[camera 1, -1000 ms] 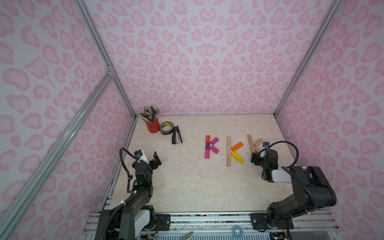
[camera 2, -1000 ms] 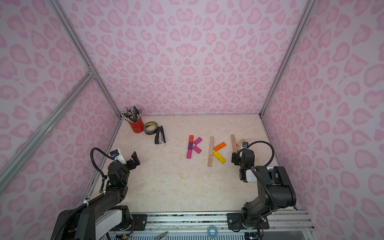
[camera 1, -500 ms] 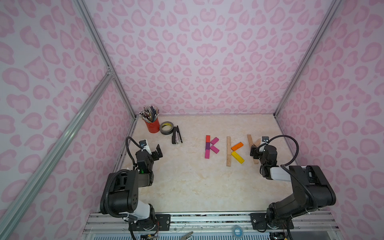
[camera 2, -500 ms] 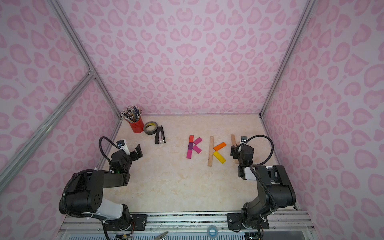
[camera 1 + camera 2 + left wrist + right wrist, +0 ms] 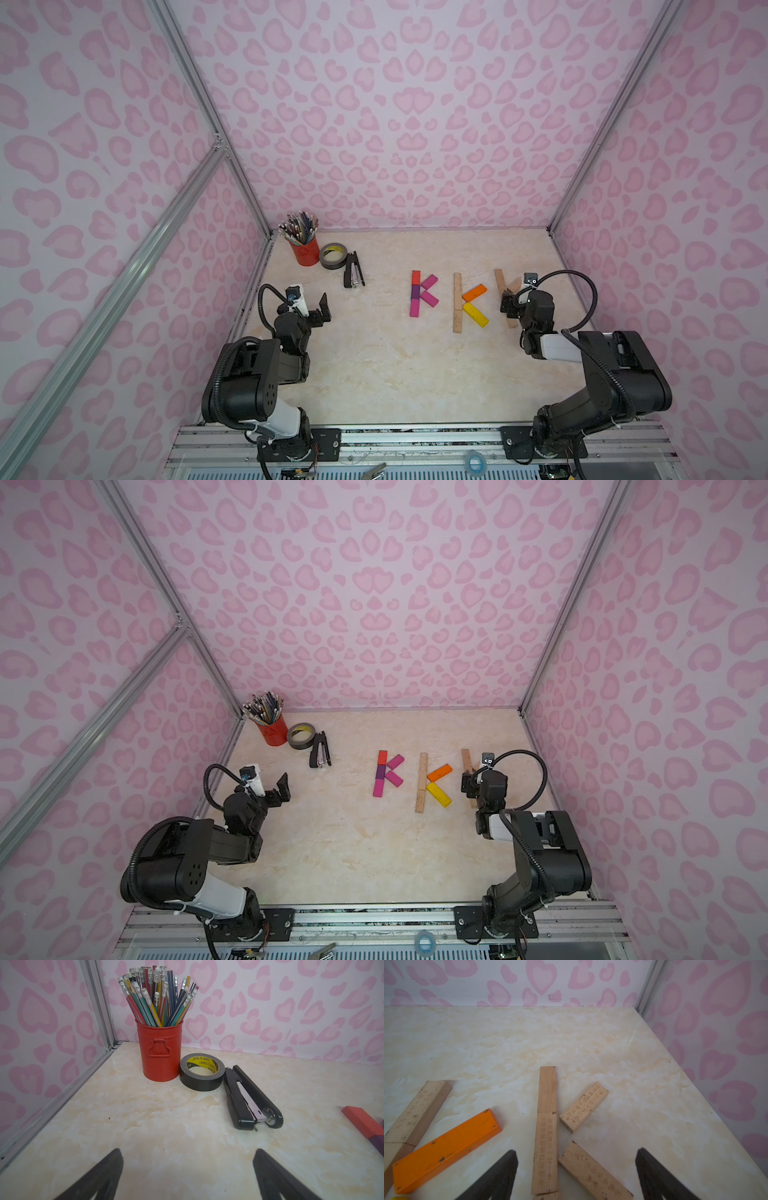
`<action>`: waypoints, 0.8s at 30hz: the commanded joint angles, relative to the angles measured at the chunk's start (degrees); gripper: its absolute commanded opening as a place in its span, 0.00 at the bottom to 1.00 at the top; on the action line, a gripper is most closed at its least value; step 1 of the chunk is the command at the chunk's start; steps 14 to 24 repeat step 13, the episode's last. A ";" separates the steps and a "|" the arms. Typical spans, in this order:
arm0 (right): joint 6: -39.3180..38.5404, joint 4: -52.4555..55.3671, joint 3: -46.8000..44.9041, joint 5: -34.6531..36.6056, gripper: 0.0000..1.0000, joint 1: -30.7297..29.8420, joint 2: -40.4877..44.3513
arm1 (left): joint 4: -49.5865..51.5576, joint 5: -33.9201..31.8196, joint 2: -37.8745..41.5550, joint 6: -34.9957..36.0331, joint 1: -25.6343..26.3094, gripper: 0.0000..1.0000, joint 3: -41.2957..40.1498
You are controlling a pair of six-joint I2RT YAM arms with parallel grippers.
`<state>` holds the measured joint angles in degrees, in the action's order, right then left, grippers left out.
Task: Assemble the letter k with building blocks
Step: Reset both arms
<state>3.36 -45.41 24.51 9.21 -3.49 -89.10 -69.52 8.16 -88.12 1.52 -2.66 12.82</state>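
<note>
Three K shapes of building blocks lie flat in both top views. The leftmost has a red, purple and magenta stem [image 5: 415, 293] with pink arms. The middle one has a wood stem [image 5: 457, 301], an orange arm [image 5: 474, 292] and a yellow arm [image 5: 475, 314]. The rightmost is plain wood [image 5: 500, 281]. My right gripper [image 5: 510, 301] hovers open over it. In the right wrist view, my right gripper [image 5: 576, 1151] straddles its stem [image 5: 545, 1151] and lower arm [image 5: 593, 1174], with the upper arm [image 5: 584, 1104] beyond. My left gripper [image 5: 311, 305] is open and empty at the left.
A red pencil cup [image 5: 161, 1053], a black tape roll [image 5: 201, 1072] and a black stapler [image 5: 249, 1097] stand ahead of my left gripper [image 5: 188, 1150] near the back left corner. Walls close in on the left and right. The right wall runs close beside the wooden K.
My left arm's elbow has risen and its gripper has shifted slightly toward the back. My right gripper has crept a little farther back over the wooden K. Both stay open.
</note>
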 commanded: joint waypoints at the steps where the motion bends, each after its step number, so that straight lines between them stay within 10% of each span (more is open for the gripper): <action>1: -0.37 -0.83 0.10 0.72 0.90 -0.12 -0.28 | -1.57 -0.51 0.65 0.34 0.05 1.00 0.29; 24: -0.89 -1.25 -0.15 2.34 0.90 -1.00 -0.29 | -2.09 -0.50 0.31 0.24 0.04 1.00 0.29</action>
